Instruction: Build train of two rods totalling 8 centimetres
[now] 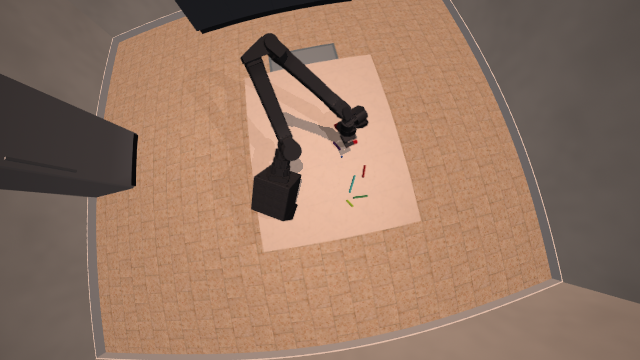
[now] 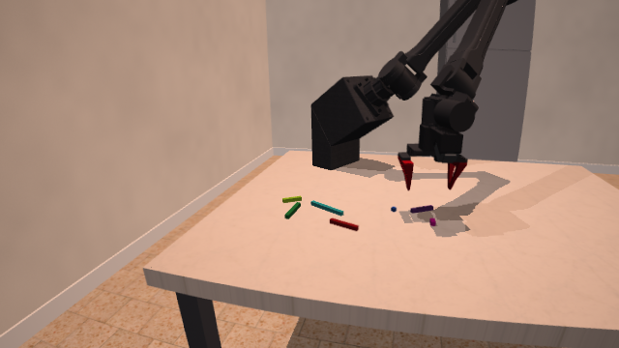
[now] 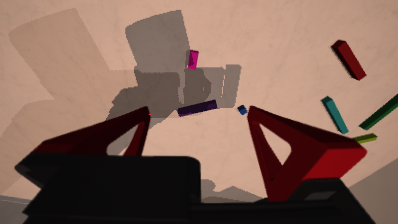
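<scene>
My gripper (image 2: 429, 188) (image 3: 198, 111) is open and empty, above the purple rod. The purple rod (image 1: 337, 146) (image 2: 422, 209) (image 3: 197, 108) lies flat. The short magenta rod (image 2: 432, 221) (image 3: 193, 60) lies apart from it, turned another way; the arm hides it in the top view. The tiny blue rod (image 1: 341, 156) (image 2: 394, 209) (image 3: 242, 110) lies beyond one purple end, with a gap. The red rod (image 1: 364, 171) (image 2: 343, 224) (image 3: 349, 60) lies farther off, apart from the others. No two rods form a straight line end to end.
The turquoise rod (image 1: 352, 184) (image 2: 327, 208) (image 3: 335, 115) lies near the red one. The green rod (image 1: 360, 197) (image 2: 292, 211) (image 3: 380, 112) and lime rod (image 1: 349, 203) (image 2: 292, 199) (image 3: 366, 138) lie close together beyond it. The arm's base stands at the table's edge.
</scene>
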### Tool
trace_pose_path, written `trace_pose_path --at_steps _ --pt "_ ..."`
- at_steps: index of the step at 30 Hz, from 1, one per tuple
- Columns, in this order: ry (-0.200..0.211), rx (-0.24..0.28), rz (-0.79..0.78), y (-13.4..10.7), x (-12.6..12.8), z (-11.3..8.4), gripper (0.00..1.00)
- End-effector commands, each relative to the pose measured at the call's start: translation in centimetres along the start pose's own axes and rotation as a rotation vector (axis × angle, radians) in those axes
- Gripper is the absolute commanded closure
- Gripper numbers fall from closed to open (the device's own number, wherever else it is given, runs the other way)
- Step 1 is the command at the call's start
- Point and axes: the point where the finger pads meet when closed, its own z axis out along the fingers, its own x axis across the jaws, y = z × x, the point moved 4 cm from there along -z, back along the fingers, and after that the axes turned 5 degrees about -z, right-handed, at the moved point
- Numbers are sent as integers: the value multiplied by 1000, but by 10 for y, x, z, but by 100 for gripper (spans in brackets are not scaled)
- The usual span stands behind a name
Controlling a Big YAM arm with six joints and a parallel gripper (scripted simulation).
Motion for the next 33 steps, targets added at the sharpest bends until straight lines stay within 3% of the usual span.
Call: trace_pose_path --at_steps 1,7,10,12,21,24,33 --pt "11 -23 138 14 13 -6 0" --pt "11 -18 217 12 13 -5 0" --pt "12 -20 356 14 15 -6 0" --pt "13 -18 358 13 14 -4 0" --pt "15 -18 654 15 18 -6 0" --pt "16 -17 654 15 18 -5 0" --pt "16 -11 950 13 20 -5 0"
